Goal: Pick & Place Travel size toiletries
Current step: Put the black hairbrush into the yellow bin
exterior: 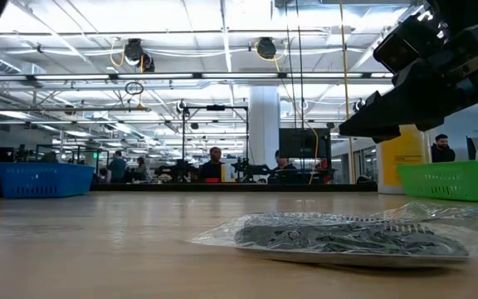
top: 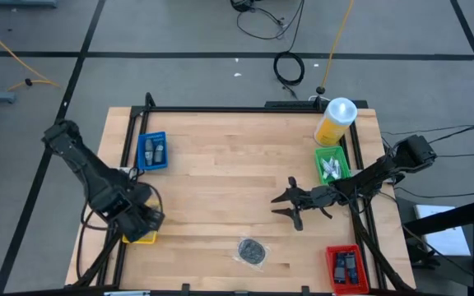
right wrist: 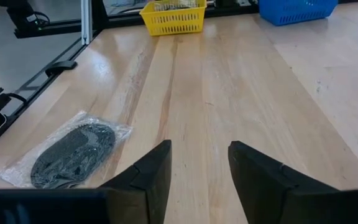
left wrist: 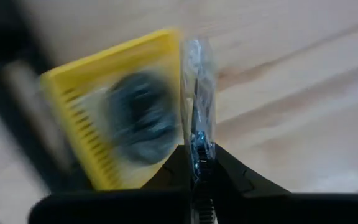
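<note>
The small white travel size toiletries [top: 330, 169] lie together inside the green plastic bin [top: 320, 156] at the table's right edge, their long axes roughly along the bin's length. The right gripper [top: 293, 203] hovers just in front of this bin over bare wood, its fingers spread and empty, so it is clearly the nearer one. The left gripper [left wrist: 199, 163], above the yellow bin [left wrist: 86, 130], pinches a clear plastic bag [left wrist: 196, 81].
</note>
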You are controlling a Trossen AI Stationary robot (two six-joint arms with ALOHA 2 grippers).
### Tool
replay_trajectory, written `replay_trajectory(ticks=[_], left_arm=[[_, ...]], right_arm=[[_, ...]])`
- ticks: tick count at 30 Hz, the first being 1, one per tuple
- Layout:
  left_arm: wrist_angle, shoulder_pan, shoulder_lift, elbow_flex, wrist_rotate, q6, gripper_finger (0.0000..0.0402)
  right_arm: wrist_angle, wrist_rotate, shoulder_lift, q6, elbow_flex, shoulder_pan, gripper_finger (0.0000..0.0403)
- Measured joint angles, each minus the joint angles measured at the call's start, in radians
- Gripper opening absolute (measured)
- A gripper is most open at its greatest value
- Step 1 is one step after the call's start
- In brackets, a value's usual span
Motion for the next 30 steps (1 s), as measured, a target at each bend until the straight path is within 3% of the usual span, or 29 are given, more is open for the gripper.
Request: replay_trajectory(ticks=[4, 10, 17, 23, 30], left_arm=[[-0.079, -0.045, 0.000, 0.000, 0.086, -0.113, 0.0050], [-0.069, -0.122, 0.000, -0.045, 0.040, -0.298, 0.0036], [0.065, -0.191, 0.001, -0.144, -0.035, -0.417, 0.0026], [0.150, -0.227, 0.001, -0.221, -0.034, -0.461, 0.0104], [0.096, -0.237, -0.067, -0.190, -0.024, -0.455, 0.0209]], right_arm=[[-0.003, 0.000, 0.000, 0.002, 0.000, 0.000, 0.0149], [-0.004, -0.003, 0.000, 0.011, 0.000, 0.000, 0.0149], [-0.004, -0.004, 0.000, 0.022, 0.000, 0.000, 0.0144], [-0.004, -0.004, 0.000, 0.019, 0.000, 0.000, 0.0144], [-0.004, -0.003, 0.000, 0.019, 0.000, 0.000, 0.0144]])
